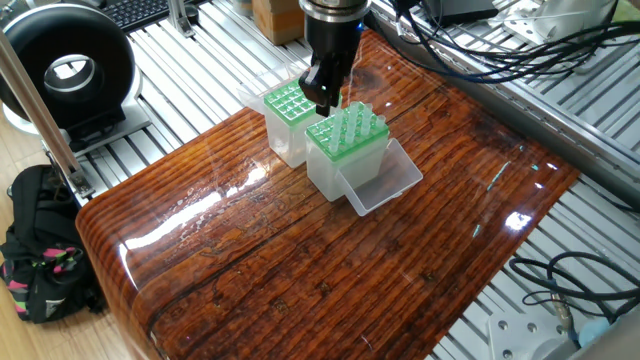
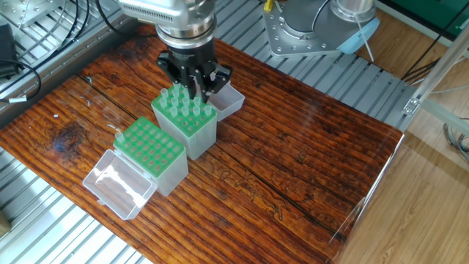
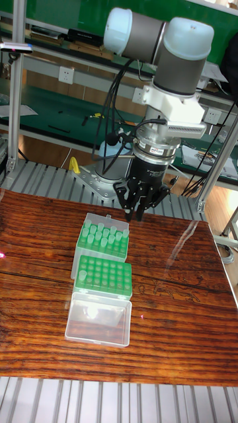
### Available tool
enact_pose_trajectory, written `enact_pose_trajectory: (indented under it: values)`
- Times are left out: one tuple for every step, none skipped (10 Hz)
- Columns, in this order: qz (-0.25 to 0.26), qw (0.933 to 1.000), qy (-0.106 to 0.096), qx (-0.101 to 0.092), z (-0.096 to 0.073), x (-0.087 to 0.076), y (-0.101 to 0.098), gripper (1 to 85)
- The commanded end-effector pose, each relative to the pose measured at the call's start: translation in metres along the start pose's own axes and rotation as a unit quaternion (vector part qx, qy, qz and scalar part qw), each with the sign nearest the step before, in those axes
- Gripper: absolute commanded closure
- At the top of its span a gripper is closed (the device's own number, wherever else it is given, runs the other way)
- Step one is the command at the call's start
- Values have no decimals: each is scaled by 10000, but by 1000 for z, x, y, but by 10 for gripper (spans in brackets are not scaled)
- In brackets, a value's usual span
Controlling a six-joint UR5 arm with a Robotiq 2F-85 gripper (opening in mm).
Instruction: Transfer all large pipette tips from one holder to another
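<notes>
The job looks to be near its start: all but one of the large pipette tips [image 2: 185, 108] that can be made out stand in the tip holder [image 2: 187, 123] directly beneath the pincer [image 2: 195, 83], their whitish tops rising above its green rack, while the second holder [image 2: 152, 155], on the far side of the loaded one from the pincer's own approach, shows bare green holes but for one tip in a corner. So only one tip appears transferred yet, and the rest of the set is left to move. The pincer hangs pointing straight down over the back edge of the loaded holder, its dark fingers [image 3: 135, 206] just above the tip tops, near the row closest to that holder's clear hinged lid [image 2: 222, 96], which lies open beside it on the desk [image 2: 308, 147]. The fingers seem slightly parted with nothing between them, though the gap is too small to judge firmly; no tip is gripped. The arm [image 3: 168, 79] comes down vertically from a bent wrist, with cables trailing behind it.
</notes>
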State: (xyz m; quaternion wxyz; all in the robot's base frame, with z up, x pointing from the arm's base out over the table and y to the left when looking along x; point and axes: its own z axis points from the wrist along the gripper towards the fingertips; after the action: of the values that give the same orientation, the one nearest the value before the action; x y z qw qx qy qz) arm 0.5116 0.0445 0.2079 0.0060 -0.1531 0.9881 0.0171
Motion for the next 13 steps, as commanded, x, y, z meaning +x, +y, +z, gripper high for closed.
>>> enact_pose_trajectory:
  values:
    - [83, 9999, -145, 20, 1, -3, 0, 580]
    - [137, 9997, -184, 23, 8, 11, 6, 580]
    - [173, 9996, -199, 82, 16, 24, 12, 577]
    - [180, 9996, -183, 109, 22, 32, 16, 570]
    - [187, 9996, -131, 150, 27, 40, 15, 570]
    - [187, 9996, -129, 157, 31, 43, 12, 570]
    - [187, 9996, -138, 152, 33, 43, 11, 567]
    - [187, 9996, -159, 134, 33, 39, 10, 567]
    - [181, 9996, -172, 90, 34, 33, 9, 567]
    - [182, 9996, -195, 41, 36, 29, 11, 563]
    - [189, 9995, -232, 52, 39, 23, 10, 563]
    - [182, 9995, -239, 54, 40, 19, 7, 563]
    - [159, 9996, -246, 57, 41, 16, 5, 563]
